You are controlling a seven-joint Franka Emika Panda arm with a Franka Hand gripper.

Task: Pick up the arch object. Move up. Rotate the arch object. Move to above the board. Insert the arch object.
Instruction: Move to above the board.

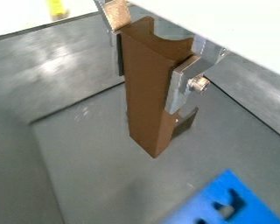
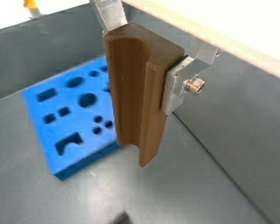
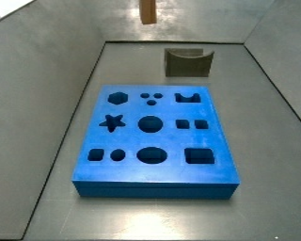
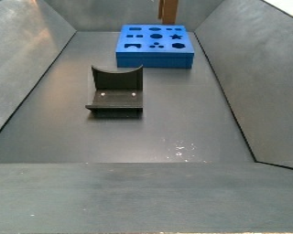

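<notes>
In a side view, a dark block with a curved top lies loose on the grey floor, far below the gripper and well apart from it, and the pick-up looks done. Further right, the board [image 4: 156, 60] lies flat, below the gripper and off to one side, with every cut-out empty. The gripper [image 2: 140, 83] hangs high, and its silver fingers [image 2: 178, 83] clamp a tall brown slab [image 2: 136, 96] upright, the arch object.

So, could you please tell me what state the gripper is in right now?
Gripper: closed on the brown slab, holding it upright above the floor; a dark block lies on the floor, apart.
</notes>
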